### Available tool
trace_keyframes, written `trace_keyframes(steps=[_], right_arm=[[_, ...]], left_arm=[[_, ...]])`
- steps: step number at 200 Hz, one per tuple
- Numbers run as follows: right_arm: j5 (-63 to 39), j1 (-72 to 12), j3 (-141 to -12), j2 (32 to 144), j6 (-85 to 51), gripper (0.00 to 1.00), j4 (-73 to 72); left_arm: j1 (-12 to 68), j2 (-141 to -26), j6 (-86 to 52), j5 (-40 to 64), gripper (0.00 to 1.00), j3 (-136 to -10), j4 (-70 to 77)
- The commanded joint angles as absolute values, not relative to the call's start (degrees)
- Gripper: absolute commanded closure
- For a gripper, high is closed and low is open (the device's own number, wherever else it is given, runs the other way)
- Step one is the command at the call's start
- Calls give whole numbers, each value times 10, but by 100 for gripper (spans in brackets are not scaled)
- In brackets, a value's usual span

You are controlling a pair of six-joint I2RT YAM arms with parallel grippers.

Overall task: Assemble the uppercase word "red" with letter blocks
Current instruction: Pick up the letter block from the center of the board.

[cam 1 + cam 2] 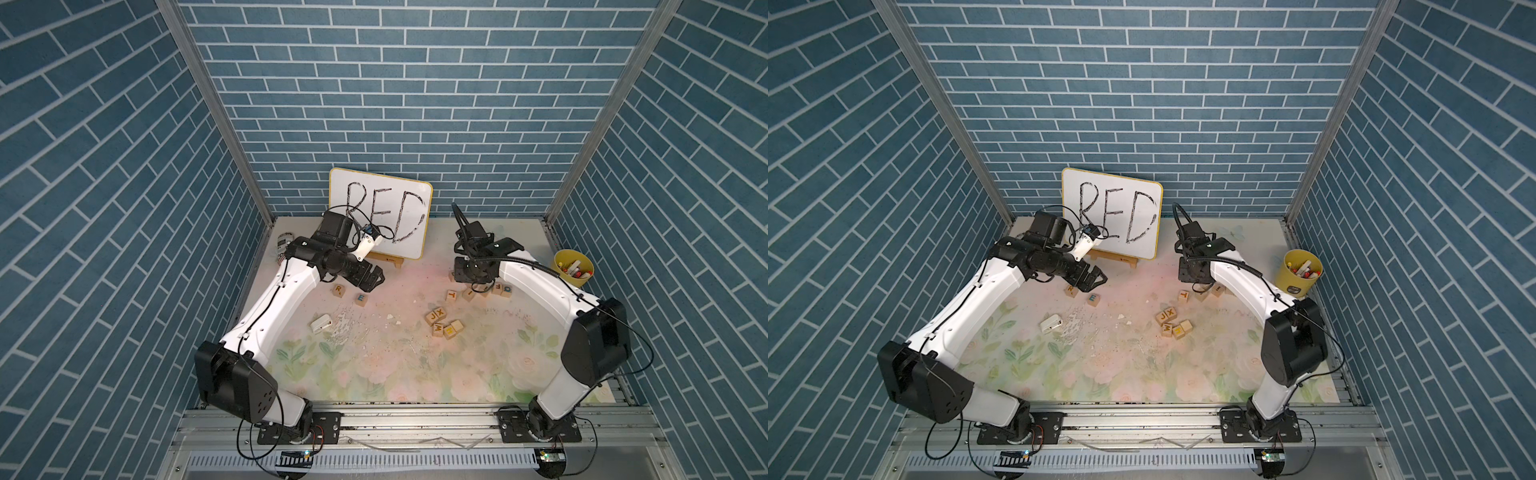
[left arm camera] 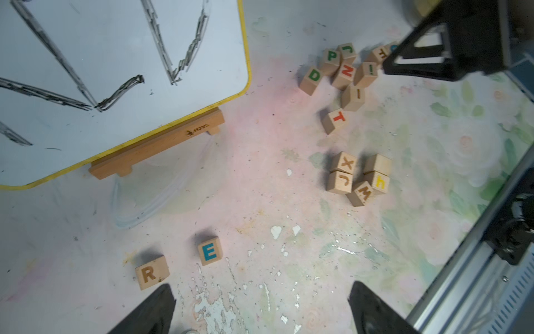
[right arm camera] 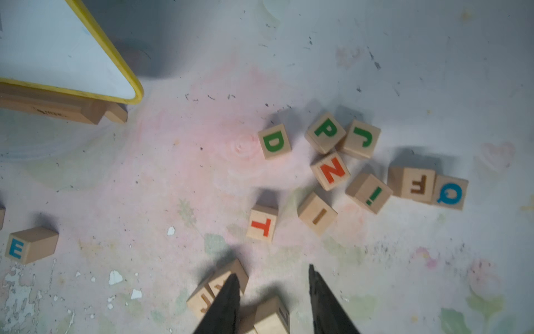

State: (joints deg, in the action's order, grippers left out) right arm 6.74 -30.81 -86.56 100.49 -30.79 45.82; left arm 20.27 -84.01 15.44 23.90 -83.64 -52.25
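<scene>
The R block (image 2: pixel 151 271) and the E block (image 2: pixel 210 251) lie side by side on the mat, a small gap between them; both top views show R (image 1: pixel 338 290) and E (image 1: pixel 362 298) at the left. My left gripper (image 2: pixel 261 289) hangs open and empty just above and right of them (image 1: pixel 376 280). The green D block (image 3: pixel 274 141) lies at the left edge of a loose cluster to the right (image 2: pixel 313 76). My right gripper (image 3: pixel 272 273) points down over that side with its jaws a little apart and nothing between them.
The yellow-rimmed whiteboard (image 1: pixel 380 212) on its wooden stand is at the back. Loose blocks P, J, N, T, I, F, Q (image 3: pixel 331 170) lie near D. A J-X-M group (image 1: pixel 442 322) sits mid-mat. A white object (image 1: pixel 321 323) lies front left, a yellow cup (image 1: pixel 572 266) far right.
</scene>
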Motion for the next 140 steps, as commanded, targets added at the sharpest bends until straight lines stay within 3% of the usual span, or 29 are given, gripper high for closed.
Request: trace_keyframes(steps=[1,59,140], right_arm=[[37,-294,-919,1063,-263,58,477],[15,-263,-1030,1189,-225,51,510],[-20,-244,-1036,1242,-184,51,489]], left_arm=[[206,-828,184,313,3,-836,-573],[208,-787,193,316,1,-808,-570],[208,-782,191,319,1,-793,-569]])
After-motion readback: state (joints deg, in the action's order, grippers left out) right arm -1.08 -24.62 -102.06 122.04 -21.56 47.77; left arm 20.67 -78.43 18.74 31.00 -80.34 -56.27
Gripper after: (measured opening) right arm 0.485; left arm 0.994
